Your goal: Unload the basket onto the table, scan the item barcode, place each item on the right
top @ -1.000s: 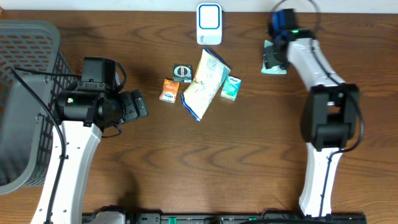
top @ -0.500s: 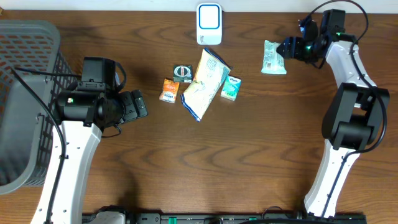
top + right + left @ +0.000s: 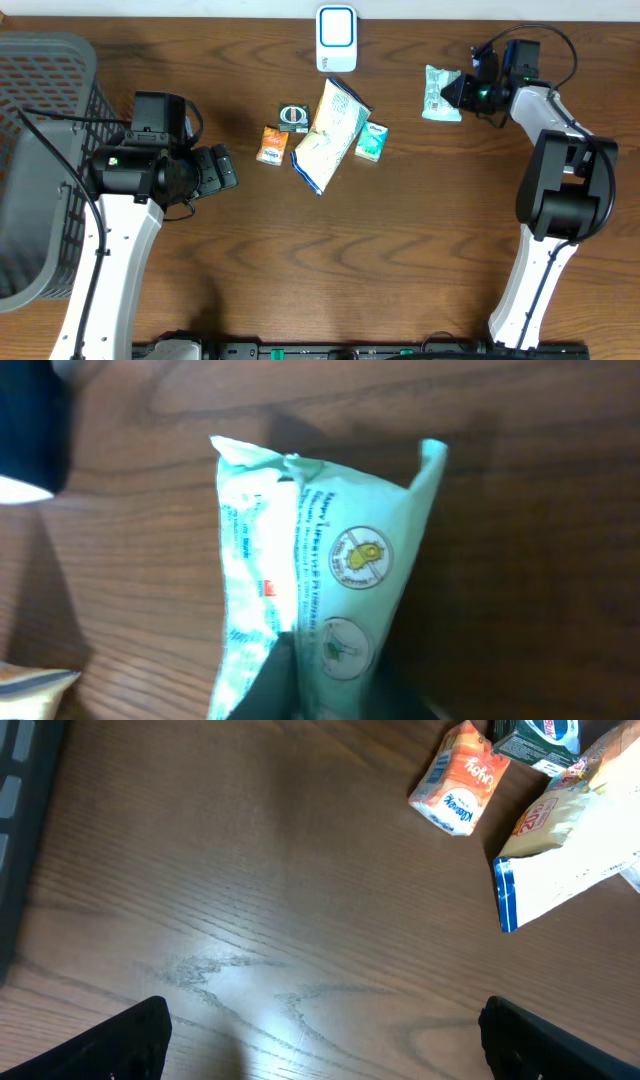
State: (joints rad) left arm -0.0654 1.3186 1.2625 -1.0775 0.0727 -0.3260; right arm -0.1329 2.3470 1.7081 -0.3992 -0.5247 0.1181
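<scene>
The right gripper (image 3: 462,91) has swung back and clamped, apparently pinching the pale green crinkly plastic packet (image 3: 438,92): pickup for scanning begins. The left gripper (image 3: 325,1025) gapes wide, empty.

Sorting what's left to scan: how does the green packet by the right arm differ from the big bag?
The green packet is smaller than the big bag. The packet is pale green; the bag white and yellow. The right gripper pinches the packet; the bag lies untouched. Both are soft wrappers.

Bare wood across the near table (image 3: 350,270), packets (image 3: 330,135) clustered mid-table, basket (image 3: 50,70) walling the left edge
</scene>
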